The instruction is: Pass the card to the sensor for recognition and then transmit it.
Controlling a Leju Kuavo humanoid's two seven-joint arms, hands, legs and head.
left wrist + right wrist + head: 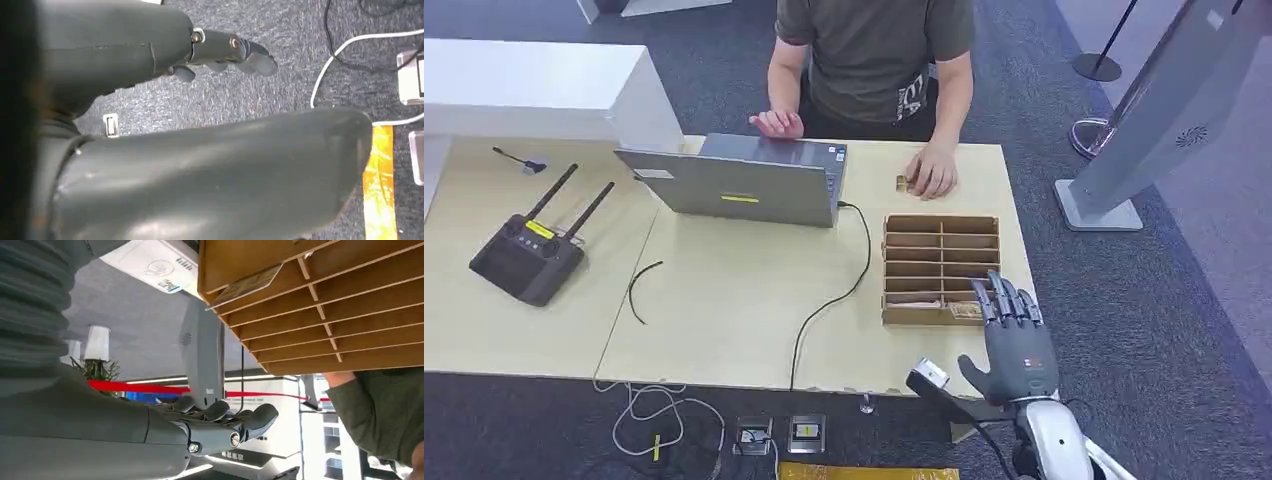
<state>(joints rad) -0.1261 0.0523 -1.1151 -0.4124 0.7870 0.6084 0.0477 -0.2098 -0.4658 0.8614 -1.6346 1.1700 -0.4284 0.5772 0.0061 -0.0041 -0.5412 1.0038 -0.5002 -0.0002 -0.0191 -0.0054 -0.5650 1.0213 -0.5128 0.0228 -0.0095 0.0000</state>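
Laptops: one [744, 180]
Remote controllers with twin antennas: one [527, 255]
Wooden slotted card racks: one [940, 268]
Cards in the rack: one [956, 311]
Persons at the table: one [874, 60]
Robot hands: two, right hand [1014, 340], left hand [150, 55]
Tables: one [724, 320]

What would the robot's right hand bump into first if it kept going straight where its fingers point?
Probably the wooden tray: the right hand points up the table with its fingertips at the tray's near edge, by a card in the closest slot. Its height above the tray is unclear.
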